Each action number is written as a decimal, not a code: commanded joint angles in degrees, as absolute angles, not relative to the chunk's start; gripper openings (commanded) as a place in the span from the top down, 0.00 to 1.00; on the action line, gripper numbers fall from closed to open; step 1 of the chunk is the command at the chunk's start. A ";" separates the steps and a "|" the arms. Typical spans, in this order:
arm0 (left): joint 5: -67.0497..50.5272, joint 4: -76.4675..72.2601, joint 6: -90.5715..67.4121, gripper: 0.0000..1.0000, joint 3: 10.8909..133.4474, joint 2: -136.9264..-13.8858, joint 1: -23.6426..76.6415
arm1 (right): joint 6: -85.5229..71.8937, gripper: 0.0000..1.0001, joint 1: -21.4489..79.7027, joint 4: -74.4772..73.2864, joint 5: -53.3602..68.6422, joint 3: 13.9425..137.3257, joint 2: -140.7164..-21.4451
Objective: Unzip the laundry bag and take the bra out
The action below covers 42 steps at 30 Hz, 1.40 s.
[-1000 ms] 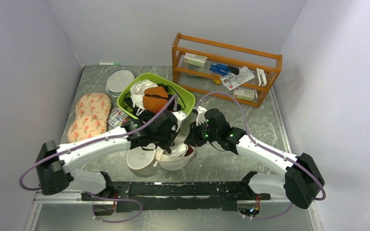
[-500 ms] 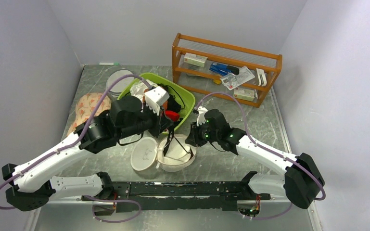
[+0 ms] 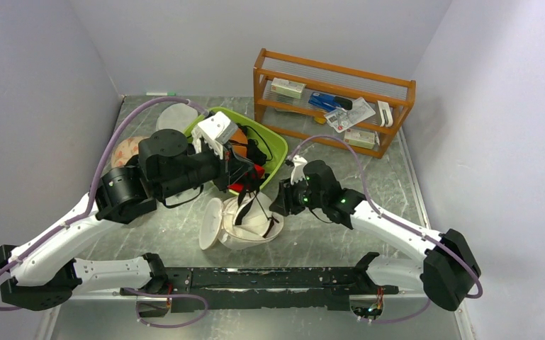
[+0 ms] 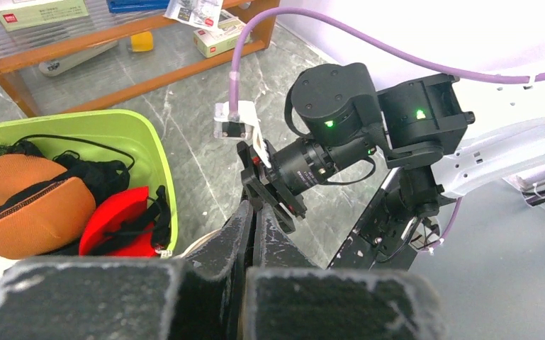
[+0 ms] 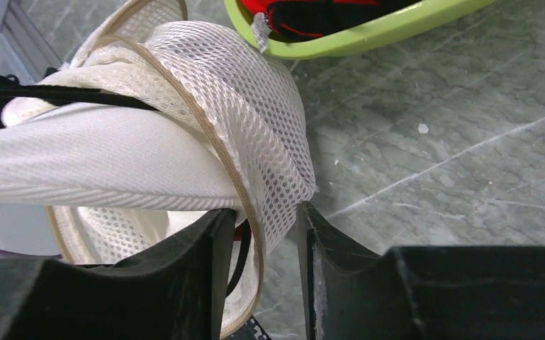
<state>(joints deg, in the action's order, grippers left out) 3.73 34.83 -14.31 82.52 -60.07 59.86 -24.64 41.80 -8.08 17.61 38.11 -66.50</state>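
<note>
Jaws of right arm open around laundry bag [image 5: 269,163] rim beside green tub [image 5: 368,35]; left jaws together on bra strap [image 5: 57,93].

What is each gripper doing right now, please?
Left gripper: closed, apparently pinching a strap of the bra.
Right gripper: partly open around the mesh wall of the laundry bag.

Green tub [image 3: 278,146] at centre holds an orange cup [image 4: 28,205] beside a red garment [image 4: 117,219], wooden rack [image 3: 336,71] behind right, white disc [image 3: 173,113] and floral pad [image 3: 123,151] far left.
</note>
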 commanded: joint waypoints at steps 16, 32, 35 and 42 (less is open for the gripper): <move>8.88 33.03 -14.27 0.93 86.72 -60.37 60.23 | -27.09 0.27 41.93 -14.23 13.41 37.45 -53.31; 30.47 45.19 -2.33 0.93 112.81 -74.91 60.12 | -30.31 0.26 47.76 -1.72 17.16 38.29 -64.52; 36.36 43.22 -1.43 0.93 115.49 -78.22 59.71 | -30.16 0.26 50.83 -3.64 12.50 41.20 -69.73; 29.26 40.59 -2.49 0.93 121.15 -85.08 50.09 | -31.20 0.41 53.45 -2.90 8.10 42.95 -73.47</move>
